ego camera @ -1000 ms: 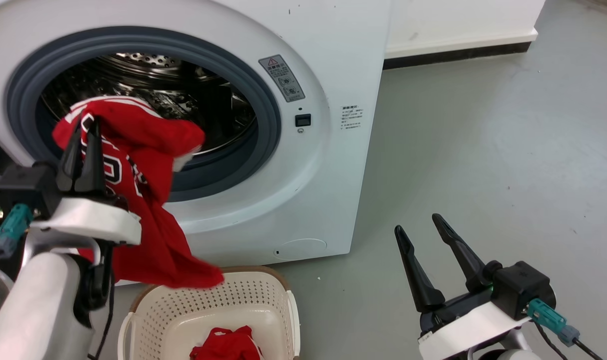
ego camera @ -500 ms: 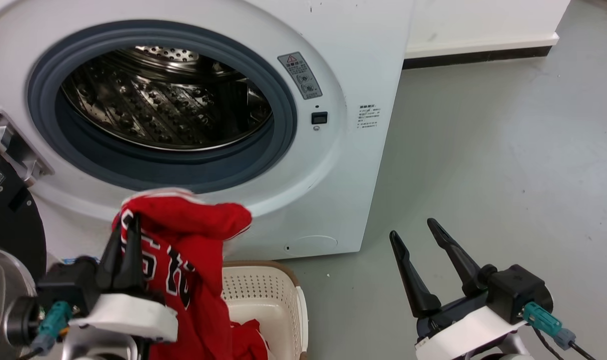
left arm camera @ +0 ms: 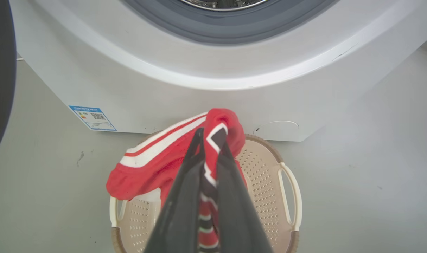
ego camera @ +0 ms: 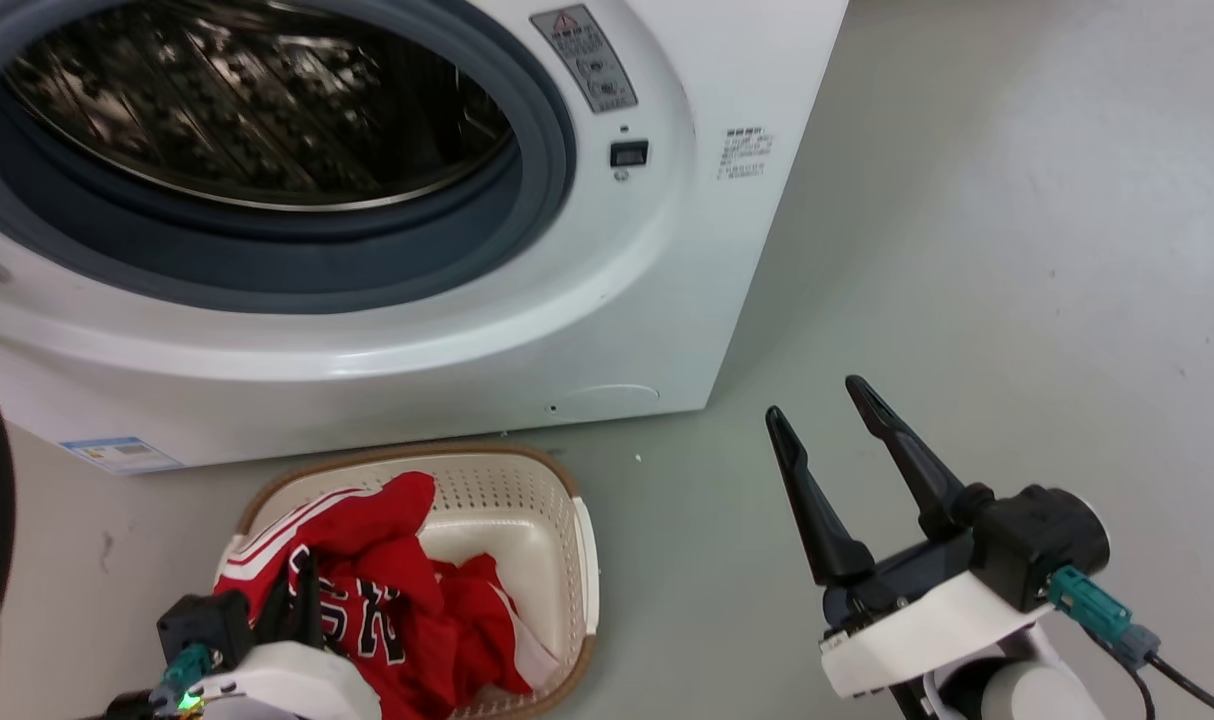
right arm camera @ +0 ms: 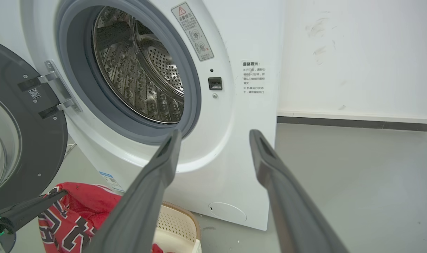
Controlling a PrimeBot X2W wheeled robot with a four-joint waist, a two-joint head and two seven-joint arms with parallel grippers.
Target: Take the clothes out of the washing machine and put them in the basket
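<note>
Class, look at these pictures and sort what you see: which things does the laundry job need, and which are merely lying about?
Needed for the job:
washing machine
red jersey
other red garment
basket
left pincer, shut on the jersey

Merely there:
right pincer, open and empty
blue label
warning sticker
skirting board

Left gripper (ego camera: 300,588): near left, low; two long dark fingers pinched together on bright red soft fabric jersey with black-and-white lettering (ego camera: 372,555). Right gripper (ego camera: 812,398): near right; fingers spread apart, tips pointing far; white wrist shell (ego camera: 917,630) behind
</note>
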